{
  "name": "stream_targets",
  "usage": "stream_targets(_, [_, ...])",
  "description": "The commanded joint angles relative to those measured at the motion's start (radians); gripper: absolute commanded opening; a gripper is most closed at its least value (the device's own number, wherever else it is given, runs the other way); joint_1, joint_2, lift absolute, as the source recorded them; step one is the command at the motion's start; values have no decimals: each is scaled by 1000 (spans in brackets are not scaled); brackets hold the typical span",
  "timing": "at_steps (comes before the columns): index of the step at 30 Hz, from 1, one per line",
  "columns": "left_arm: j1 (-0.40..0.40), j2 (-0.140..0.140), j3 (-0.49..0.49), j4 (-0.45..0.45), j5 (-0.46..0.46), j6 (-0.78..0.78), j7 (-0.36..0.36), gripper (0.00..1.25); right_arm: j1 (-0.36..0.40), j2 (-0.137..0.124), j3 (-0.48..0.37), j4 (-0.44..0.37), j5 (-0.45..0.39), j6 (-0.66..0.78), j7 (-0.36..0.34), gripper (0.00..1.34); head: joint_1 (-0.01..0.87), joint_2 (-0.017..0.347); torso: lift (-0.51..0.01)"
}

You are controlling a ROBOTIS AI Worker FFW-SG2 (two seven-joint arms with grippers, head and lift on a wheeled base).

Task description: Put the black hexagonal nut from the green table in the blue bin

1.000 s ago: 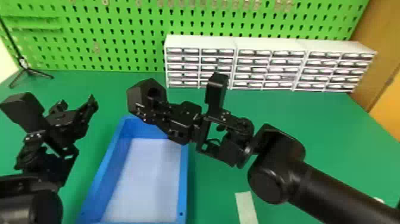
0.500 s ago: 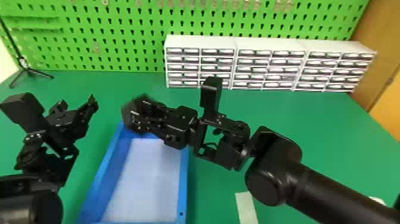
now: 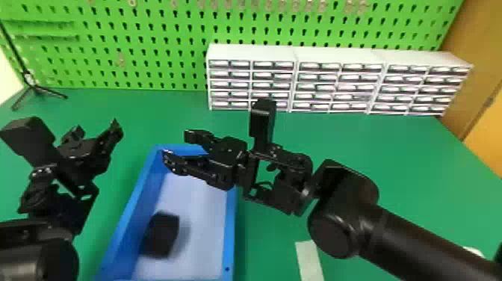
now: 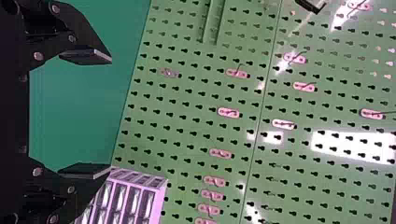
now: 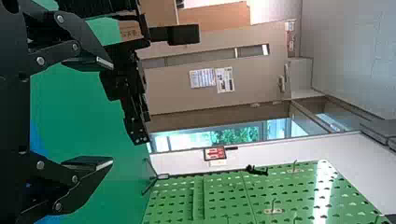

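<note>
Inside the blue bin [image 3: 231, 239], against its left side, is the black hexagonal nut [image 3: 162, 234], blurred and apart from both grippers. Over the bin's far end my right gripper [image 3: 175, 145] is open with nothing between its fingers; in the right wrist view the same gripper [image 5: 109, 114] has its fingers wide apart. My left gripper [image 3: 95, 130] is parked left of the bin, above the green table [image 3: 366, 145]. The left wrist view shows that gripper [image 4: 109, 114] open with a gap between its pads.
White drawer units [image 3: 295, 80] stand at the back before a green pegboard [image 3: 149, 45]. A small black tripod [image 3: 33, 87] is at the back left. A pale strip [image 3: 309, 259] lies on the table right of the bin.
My right gripper has opened and let go of the nut, which was at its fingertips over the bin's far end and is now lower in the bin. The left arm has kept still.
</note>
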Motion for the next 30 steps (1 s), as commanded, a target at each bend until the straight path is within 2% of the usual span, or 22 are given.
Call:
stream_targets(1, [2,0,0,1,2,0,0,818,0,0,-2,0,0,2,0,799,692,8,-97])
stream_targets(6, [3,0,0,-1,2,0,1,818,6,1,-13,0,0,10,0,799,692,8,-97])
stream_targets(10, [5,0,2,-1,6,-2,0,818,29,6,-59,0,6,41,14,801,692,8,-97])
stream_targets(21, [11,0,3,-1,8,-2,0,818,160,46,-320,-14,104,149,40,799,692,8,-97])
stream_targets(30, [15,0,5,-1,9,-2,0,818,247,82,-494,-36,187,212,40,799,692,8,-97])
